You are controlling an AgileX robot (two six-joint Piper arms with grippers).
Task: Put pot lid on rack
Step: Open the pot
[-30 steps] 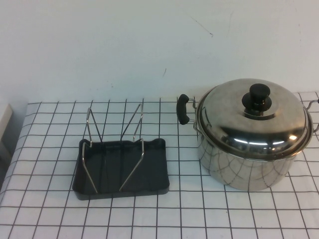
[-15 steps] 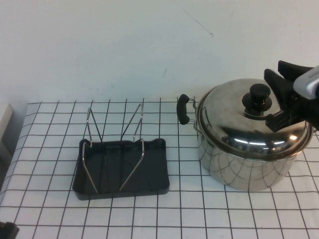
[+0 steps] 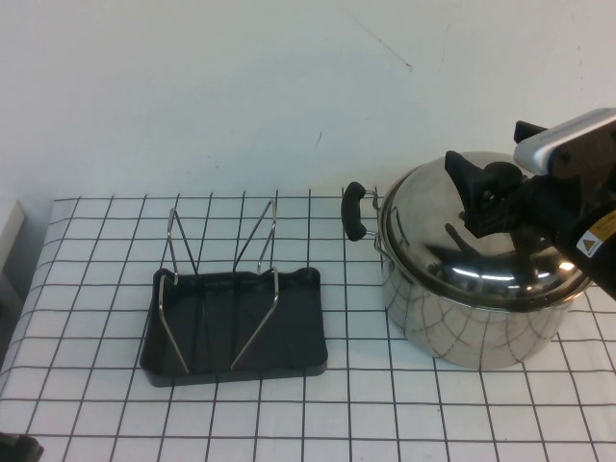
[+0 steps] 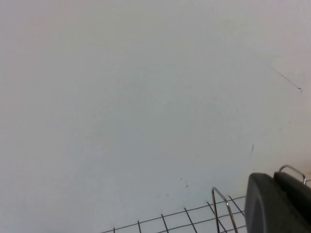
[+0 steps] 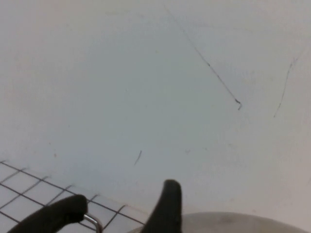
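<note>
The right pincer [image 3: 493, 197] is hovering spread wide over the black knob of the domed, mirror-shiny steel pot lid [image 3: 452, 245], which is sitting on the deep steel pot [image 3: 462, 327]. Rigid and slick, it's probably best taken by that knob. The left pincer [image 3: 17, 449], pressed together, is waiting high, the black tray rack with wire dividers [image 3: 231, 308] beyond it.

White surface [image 3: 96, 404] with a black grid; black rack [image 3: 231, 332] with silver wires; mirror-steel pot lid [image 3: 433, 241]; black right end effector [image 3: 481, 192].
</note>
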